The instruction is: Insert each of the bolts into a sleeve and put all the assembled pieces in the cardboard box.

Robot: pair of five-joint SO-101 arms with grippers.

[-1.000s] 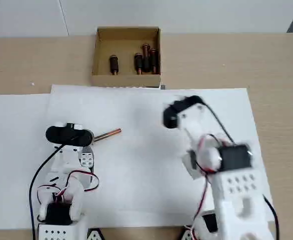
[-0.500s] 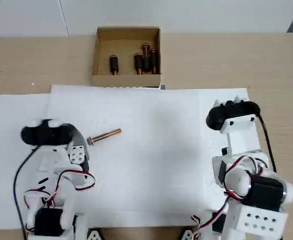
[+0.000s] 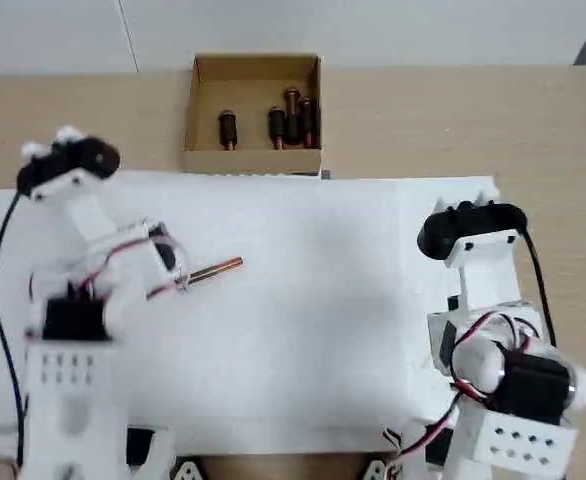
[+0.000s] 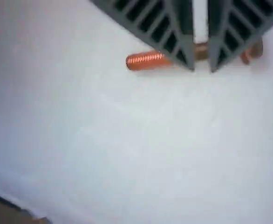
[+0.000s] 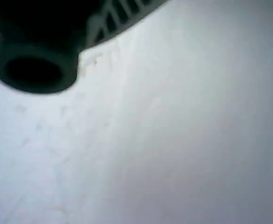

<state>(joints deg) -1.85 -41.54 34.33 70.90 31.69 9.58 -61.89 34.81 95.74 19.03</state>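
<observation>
A copper bolt point(image 3: 218, 268) lies on the white paper, left of centre. My left gripper point(image 3: 178, 278) sits low at the bolt's head end. In the left wrist view its two dark fingers point(image 4: 174, 28) stand a narrow gap apart, open, and the bolt point(image 4: 146, 59) runs crosswise behind them. My right arm point(image 3: 470, 228) is over the paper's right edge. In the right wrist view my right gripper point(image 5: 76, 51) is shut on a black sleeve point(image 5: 34, 67), whose hollow end faces the camera just above the paper. The cardboard box point(image 3: 256, 160) stands at the back.
Several assembled bolt-and-sleeve pieces point(image 3: 291, 118) lie inside the box. The white paper point(image 3: 323, 300) covers the table's middle, with bare wood point(image 3: 473, 120) around it. Cables hang from both arm bases near the front edge.
The left arm has stretched out toward the back left and its gripper has come down at the bolt's head. The right arm moved from centre to the right edge. The bolt has stayed put.
</observation>
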